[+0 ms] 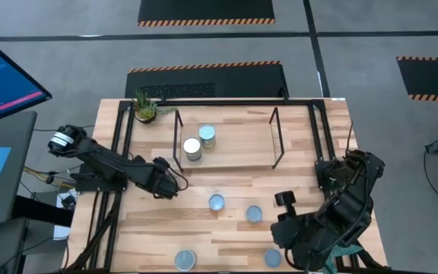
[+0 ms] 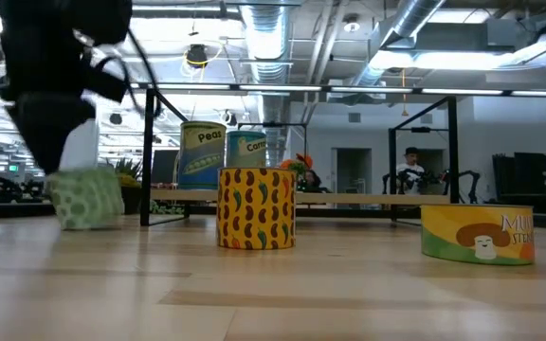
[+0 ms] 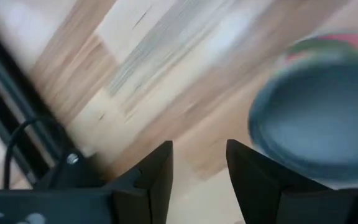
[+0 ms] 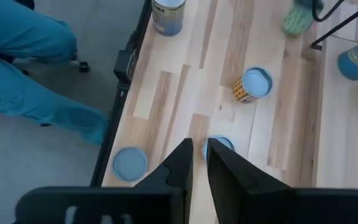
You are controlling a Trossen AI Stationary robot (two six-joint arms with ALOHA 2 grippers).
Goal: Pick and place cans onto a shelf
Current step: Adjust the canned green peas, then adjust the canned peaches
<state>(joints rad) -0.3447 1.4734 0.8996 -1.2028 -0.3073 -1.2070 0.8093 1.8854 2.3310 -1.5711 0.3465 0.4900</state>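
The shelf (image 1: 226, 144) stands at the table's far middle with two cans (image 1: 192, 148), (image 1: 207, 135) upright on its wood board. Several more cans stand on the table, among them a yellow patterned one (image 1: 216, 202), (image 2: 255, 220) and one (image 1: 254, 214) to its right. My left gripper (image 1: 175, 183), (image 3: 199, 163) hangs open just off the shelf's front left corner, pointing steeply down, with a green patterned can beside its fingers, not between them. My right gripper (image 4: 197, 155), raised over the table's near right part, has a narrow gap between its fingers and holds nothing.
Two cans (image 1: 185, 260), (image 1: 272, 258) stand at the near edge. A potted plant (image 1: 144, 109) sits at the far left corner. A black frame (image 1: 120, 152) edges the table. A person's legs in teal trousers (image 4: 36, 68) are beside the near edge.
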